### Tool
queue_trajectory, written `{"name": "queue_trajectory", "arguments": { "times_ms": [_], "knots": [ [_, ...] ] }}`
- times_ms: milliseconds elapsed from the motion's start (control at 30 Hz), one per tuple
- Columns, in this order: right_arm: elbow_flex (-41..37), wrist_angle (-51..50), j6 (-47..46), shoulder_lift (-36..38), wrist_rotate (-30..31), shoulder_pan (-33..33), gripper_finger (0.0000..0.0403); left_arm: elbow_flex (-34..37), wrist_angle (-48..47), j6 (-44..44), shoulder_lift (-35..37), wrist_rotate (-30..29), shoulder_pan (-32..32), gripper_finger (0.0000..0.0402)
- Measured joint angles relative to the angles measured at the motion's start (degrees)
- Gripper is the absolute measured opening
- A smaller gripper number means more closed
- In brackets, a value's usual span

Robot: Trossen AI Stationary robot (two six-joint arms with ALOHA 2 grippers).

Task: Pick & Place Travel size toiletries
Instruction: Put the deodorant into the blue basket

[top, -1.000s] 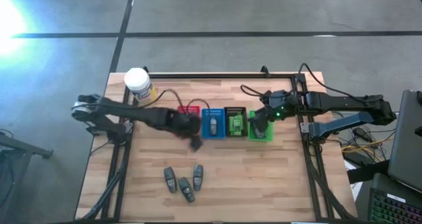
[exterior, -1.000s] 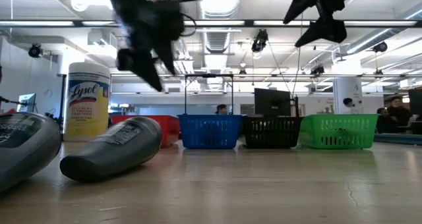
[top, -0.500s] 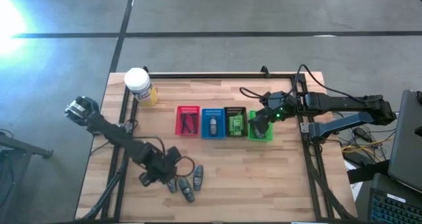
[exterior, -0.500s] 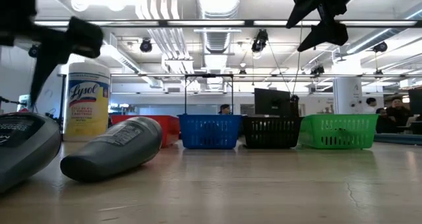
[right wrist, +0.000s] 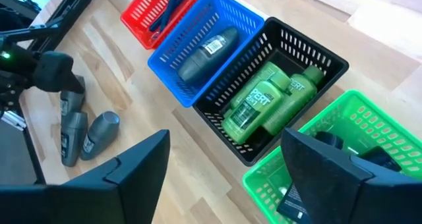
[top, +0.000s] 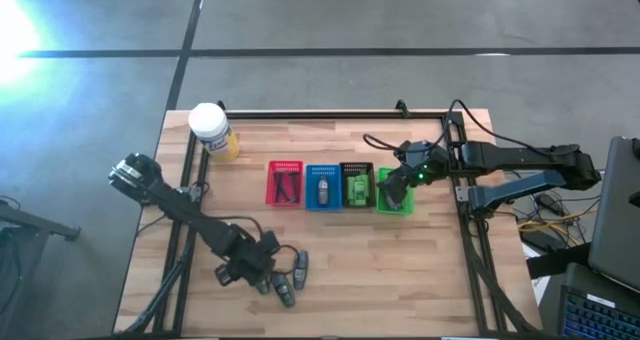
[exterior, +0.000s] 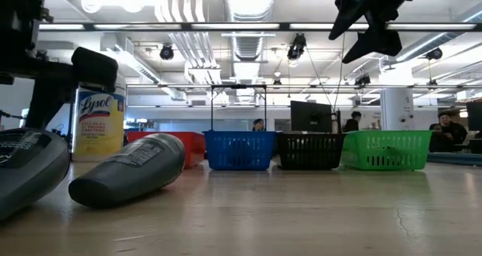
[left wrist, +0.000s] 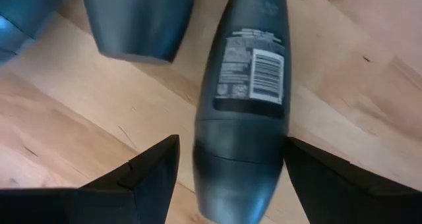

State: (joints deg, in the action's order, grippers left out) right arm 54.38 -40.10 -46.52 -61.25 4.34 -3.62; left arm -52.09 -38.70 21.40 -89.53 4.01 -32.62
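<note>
Now the left tool stands low at the near-left of the light wooden bench, having swung across from above the red slotted plastic basket over the past second. Its dark fingers are spread, one each side of the cap end of a dark grey oval plastic tube with a white barcode label; neither visibly touches it.

- Meaning for the task, as a judgement: a fresh pick is being lined up; the tool is not yet pressed onto the tube.
- Grey tubes on the bench: a cluster of three, lying flat, close together near the front edge. Matte, rounded body, with a seam where the cap meets it. Likely prone to roll or slip if gripped off-centre.
- Red basket: slim dark stick-like pieces.
- Blue slotted plastic basket: one grey oval tube, lying lengthwise.
- Black slotted plastic basket: bright green little tubes, side by side.
- Green slotted plastic basket: dark items, not identifiable.
- Right tool: hovering over the green basket, fingers spread, nothing between them; barely shifted over the same second.
- White-lidded yellow jar: upright at the far-left corner, well apart from the rest.
</note>
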Motion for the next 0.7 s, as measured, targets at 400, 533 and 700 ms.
{"name": "queue_trajectory", "arguments": {
  "times_ms": [400,533,700],
  "knots": [
    [-0.3,-0.1,0.1,0.0,0.2,0.0,0.0298,1.4,1.8,-2.9,-0.2,1.5,0.3,0.0208],
    [-0.3,-0.4,0.1,0.0,0.2,0.0,0.0306,0.8,1.7,-5.5,-0.2,1.5,0.9,0.0198],
    [-0.3,-1.6,0.0,0.0,0.1,0.0,0.0311,-0.9,-3.8,-9.2,-0.1,1.4,1.5,0.0198]
  ]
}}
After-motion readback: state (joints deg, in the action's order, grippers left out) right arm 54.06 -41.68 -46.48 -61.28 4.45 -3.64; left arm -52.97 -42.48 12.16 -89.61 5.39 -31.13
